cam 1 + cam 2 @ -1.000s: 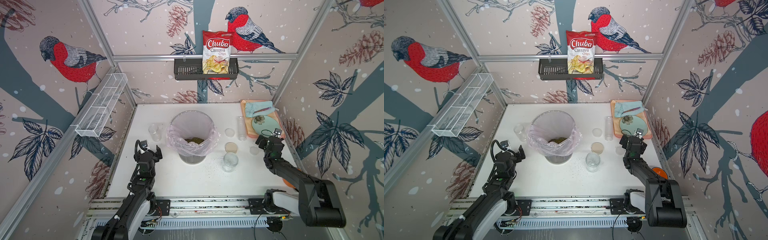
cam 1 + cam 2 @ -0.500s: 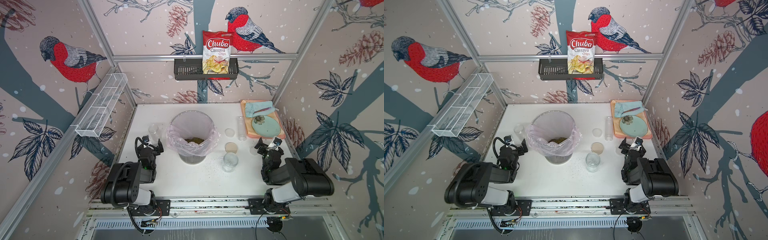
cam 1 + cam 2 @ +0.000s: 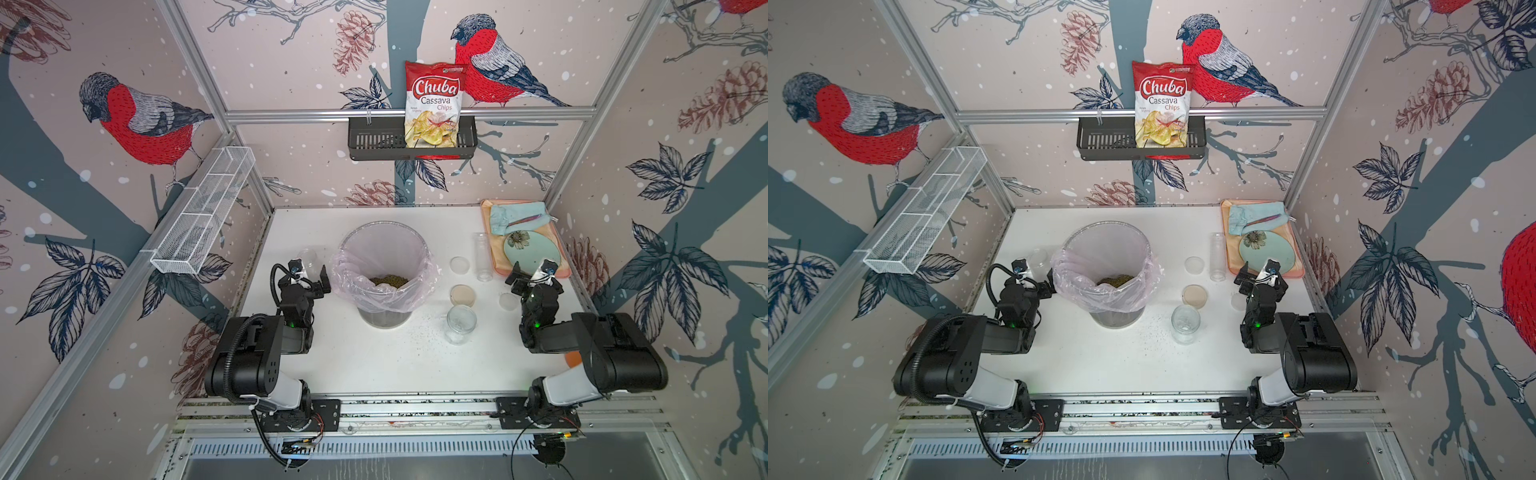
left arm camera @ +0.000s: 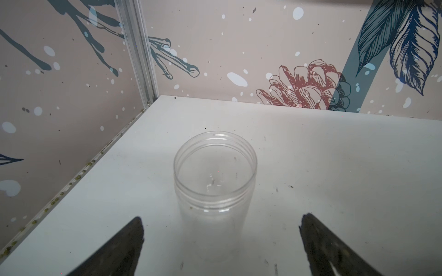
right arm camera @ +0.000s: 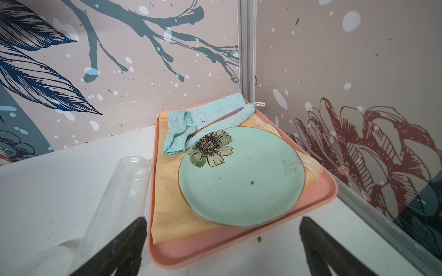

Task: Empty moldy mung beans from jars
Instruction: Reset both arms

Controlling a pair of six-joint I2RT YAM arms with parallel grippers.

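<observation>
The mung beans [image 3: 388, 281] lie in the pink-lined bin [image 3: 419, 286] in both top views. A short clear jar [image 4: 215, 179] stands empty and lidless just ahead of my open left gripper [image 4: 221, 227], not touched; it is also in a top view [image 3: 307, 257]. A tall clear tube jar [image 5: 117, 191] lies empty on its side beside the tray, left of my open right gripper [image 5: 222, 227]. A round-shouldered jar [image 3: 460, 324] stands open and empty near its cream lid [image 3: 462, 295]. Both grippers [image 3: 309, 272] [image 3: 532, 272] hold nothing.
A pink tray [image 5: 215, 248] carries a green flowered plate [image 5: 241, 179], an orange cloth and a blue cloth [image 5: 186, 124]. Two clear lids [image 3: 459, 264] [image 3: 508, 301] lie on the table. Stray beans dot the table [image 3: 419, 328] and the left wall's foot [image 4: 79, 176]. An orange mug [image 3: 573, 359] peeks from behind the right arm.
Both arms have folded up, their elbows rising at the front of the table. The left gripper has shifted a little toward the short jar. Both grippers stay open.
</observation>
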